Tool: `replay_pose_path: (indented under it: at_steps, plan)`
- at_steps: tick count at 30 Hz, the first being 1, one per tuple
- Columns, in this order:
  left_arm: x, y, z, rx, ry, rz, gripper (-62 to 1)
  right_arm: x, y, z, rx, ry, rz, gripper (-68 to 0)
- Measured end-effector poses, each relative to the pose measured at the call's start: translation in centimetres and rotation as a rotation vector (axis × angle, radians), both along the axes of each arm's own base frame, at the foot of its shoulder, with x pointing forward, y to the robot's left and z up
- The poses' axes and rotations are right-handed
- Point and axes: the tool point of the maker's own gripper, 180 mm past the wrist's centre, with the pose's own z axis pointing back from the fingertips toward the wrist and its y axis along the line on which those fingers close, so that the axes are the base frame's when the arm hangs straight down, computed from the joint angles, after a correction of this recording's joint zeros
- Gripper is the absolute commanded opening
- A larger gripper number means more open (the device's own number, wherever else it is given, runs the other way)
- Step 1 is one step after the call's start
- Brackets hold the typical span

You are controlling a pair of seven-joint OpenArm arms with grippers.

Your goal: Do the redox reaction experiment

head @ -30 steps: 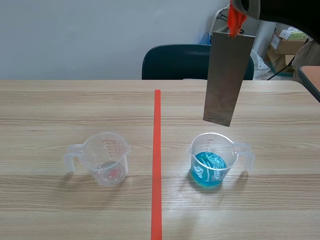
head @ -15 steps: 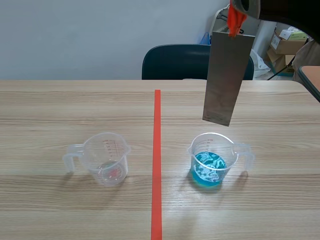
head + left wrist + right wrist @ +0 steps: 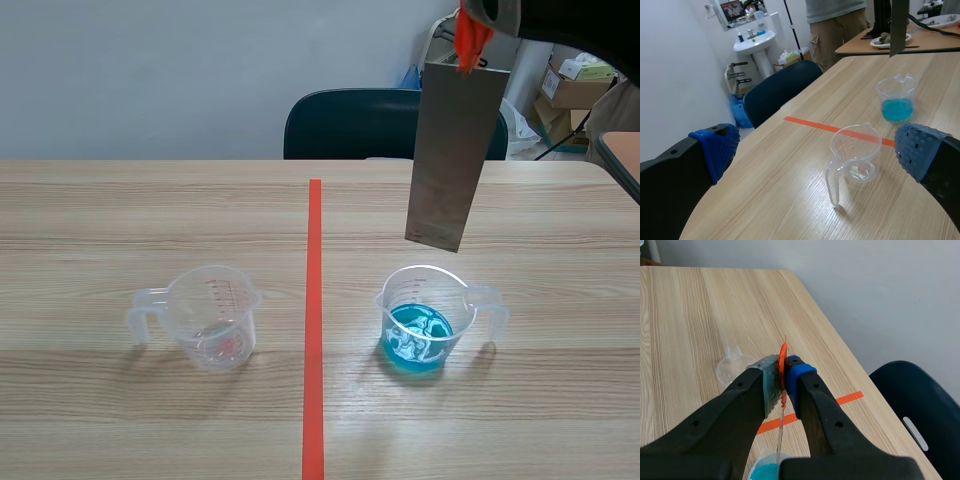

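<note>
Your right jaws pinch the flat grey metal strip (image 3: 455, 150) above the clear plastic cup of blue liquid (image 3: 425, 322), while your left jaws stand spread.

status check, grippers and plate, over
Left gripper open, holding nothing. Right gripper shut on metal plate, hanging above the blue-liquid cup, not dipped. Clear cup sits across the tape line, not in the way.

You have bright, even light from above on the desk (image 3: 120, 200). The clear cup (image 3: 213, 320) and the cup of blue liquid (image 3: 422, 320) throw only faint, soft shadows on the wood. White glare patches sit on the liquid; the hanging metal plate (image 3: 455, 150) shows a dull, even sheen.
</note>
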Motion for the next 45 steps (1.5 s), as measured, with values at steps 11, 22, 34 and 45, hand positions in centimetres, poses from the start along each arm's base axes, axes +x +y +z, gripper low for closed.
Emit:
replay_pose_path:
  at_steps: [11,22,34,45]
  plan:
    - [-0.4,-1.0,-0.3,0.023,0.006,-0.050,1.4,0.0,0.0,0.0,0.000,0.000,0.000,-66.5]
    - [-1.2,-1.6,-0.3,0.029,0.000,-0.102,1.4,0.0,0.0,0.0,0.000,0.000,0.000,-66.5]
    - [-1.2,-1.6,-0.3,0.028,-0.001,-0.102,1.4,0.0,0.0,0.0,0.000,0.000,0.000,-66.5]
    - [-1.2,-1.6,-0.3,0.028,-0.001,-0.102,1.4,0.0,0.0,0.0,0.000,0.000,0.000,-66.5]
